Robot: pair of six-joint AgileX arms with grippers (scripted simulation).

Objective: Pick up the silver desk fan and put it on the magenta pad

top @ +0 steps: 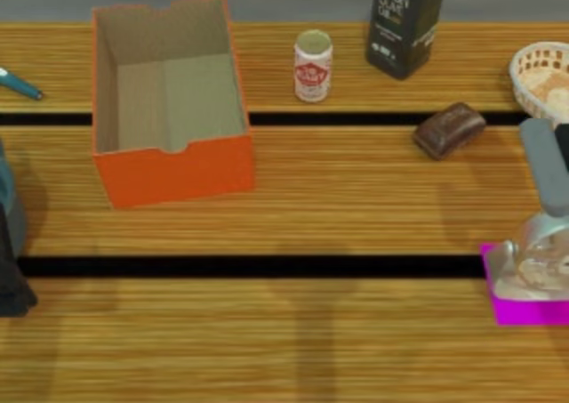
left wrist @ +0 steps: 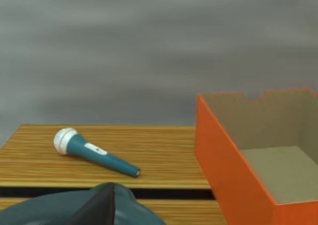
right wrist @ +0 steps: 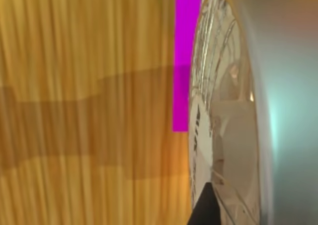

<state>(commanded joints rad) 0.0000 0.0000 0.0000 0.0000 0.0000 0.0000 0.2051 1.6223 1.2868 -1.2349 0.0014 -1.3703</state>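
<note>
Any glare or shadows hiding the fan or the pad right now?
Top view: even light; silver desk fan stands on the magenta pad, both cut by the right edge. Right wrist view: fan's shiny cage fills the right side of the frame with reflections, soft arm shadows cross the table.

Rendered tabletop test scene, no real room: we see a slatted wooden table (top: 338, 207) against a blank grey backdrop, strewn with unrelated props, an orange box (top: 169, 100), soda can (top: 313, 65), oil bottle (top: 405, 22).
</note>
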